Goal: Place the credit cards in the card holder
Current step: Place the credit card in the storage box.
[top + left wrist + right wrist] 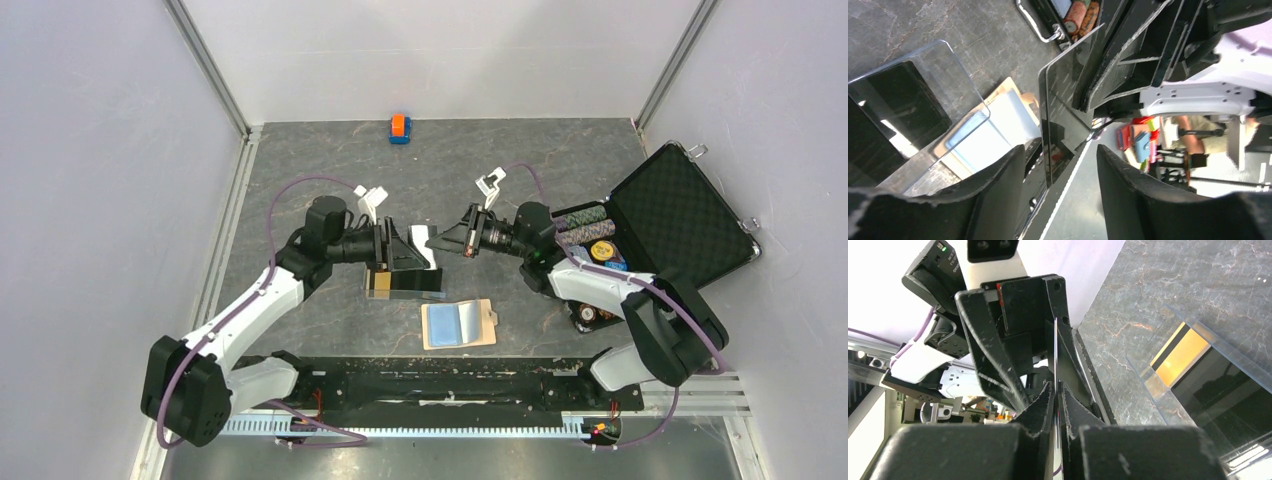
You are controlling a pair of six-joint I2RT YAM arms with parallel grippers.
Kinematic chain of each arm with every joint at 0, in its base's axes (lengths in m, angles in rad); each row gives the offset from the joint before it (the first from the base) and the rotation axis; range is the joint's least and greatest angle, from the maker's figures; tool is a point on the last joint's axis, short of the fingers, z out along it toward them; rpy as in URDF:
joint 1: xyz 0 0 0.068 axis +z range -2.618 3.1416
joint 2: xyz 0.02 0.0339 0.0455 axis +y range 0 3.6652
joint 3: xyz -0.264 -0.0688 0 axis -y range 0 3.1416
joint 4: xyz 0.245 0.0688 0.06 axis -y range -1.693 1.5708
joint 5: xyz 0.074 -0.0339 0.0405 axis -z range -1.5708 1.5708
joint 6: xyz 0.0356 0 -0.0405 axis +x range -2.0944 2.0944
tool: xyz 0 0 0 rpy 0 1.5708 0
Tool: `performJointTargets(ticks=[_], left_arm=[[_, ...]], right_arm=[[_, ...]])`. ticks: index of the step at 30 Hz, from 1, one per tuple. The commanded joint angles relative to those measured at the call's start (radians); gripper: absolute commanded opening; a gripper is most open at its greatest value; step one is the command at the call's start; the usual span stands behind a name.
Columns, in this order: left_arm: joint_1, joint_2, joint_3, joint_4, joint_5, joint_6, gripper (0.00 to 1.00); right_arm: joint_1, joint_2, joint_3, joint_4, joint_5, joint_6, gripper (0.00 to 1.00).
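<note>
My right gripper (447, 240) (1057, 387) is shut on a black credit card (424, 243), held on edge above the table; in the right wrist view it shows as a thin vertical line (1055, 350). My left gripper (400, 245) (1060, 200) faces it, open, with its jaws on either side of the card's far end (1063, 115), not touching. A clear tray (405, 283) (923, 80) holds black and gold cards (1180, 352). The tan card holder (488, 322) lies near the front with a light blue card (455, 324) (993, 130) on it.
An open black foam-lined case (680, 215) with poker chips (585, 225) stands at the right. A small orange-and-blue block (400, 127) sits at the back. Grey walls close in the left, back and right sides.
</note>
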Motion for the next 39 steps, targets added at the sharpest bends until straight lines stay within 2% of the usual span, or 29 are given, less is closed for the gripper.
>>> performJointTargets(ticks=[1,6,8,11,13,16,20,22,24,27,30,35,36,38,39], left_arm=[[0.054,-0.033,-0.078,0.257,0.095,-0.187,0.55],[0.098,-0.007,-0.112,0.43,0.213,-0.288,0.29],[0.098,0.017,-0.112,0.487,0.251,-0.324,0.22],[0.098,0.038,-0.119,0.565,0.273,-0.378,0.07],[0.098,0.045,-0.119,0.574,0.275,-0.384,0.03],[0.098,0.055,-0.115,0.581,0.277,-0.388,0.08],[0.097,0.069,-0.102,0.59,0.28,-0.394,0.3],[0.097,0.077,-0.093,0.591,0.281,-0.395,0.31],[0.097,0.084,-0.089,0.591,0.283,-0.395,0.24],[0.096,0.087,-0.086,0.584,0.277,-0.39,0.03],[0.097,0.073,-0.083,0.517,0.249,-0.349,0.02],[0.098,0.035,-0.063,0.376,0.208,-0.25,0.02],[0.098,0.032,-0.059,0.363,0.206,-0.24,0.05],[0.101,0.026,-0.057,0.347,0.206,-0.231,0.32],[0.103,0.026,-0.059,0.346,0.209,-0.232,0.4]], right_arm=[[-0.009,-0.034,-0.032,0.088,-0.011,0.033,0.05],[-0.013,-0.036,-0.04,0.075,-0.016,0.032,0.07],[-0.014,-0.032,-0.035,0.069,-0.019,0.03,0.08],[-0.014,-0.027,-0.029,0.065,-0.023,0.026,0.12],[-0.013,-0.025,-0.025,0.063,-0.021,0.024,0.16],[-0.012,-0.019,-0.017,0.069,-0.027,0.026,0.21],[-0.013,-0.017,-0.017,0.071,-0.032,0.027,0.31],[-0.013,-0.017,-0.018,0.076,-0.033,0.027,0.32],[-0.013,-0.017,-0.02,0.083,-0.036,0.03,0.3],[-0.013,-0.022,-0.023,0.084,-0.035,0.03,0.14],[-0.013,-0.026,-0.032,0.084,-0.029,0.026,0.01],[-0.014,-0.035,-0.047,0.078,-0.013,0.02,0.0],[-0.014,-0.035,-0.05,0.08,-0.013,0.019,0.0],[-0.014,-0.036,-0.053,0.084,-0.015,0.022,0.01],[-0.014,-0.036,-0.053,0.089,-0.015,0.024,0.02]])
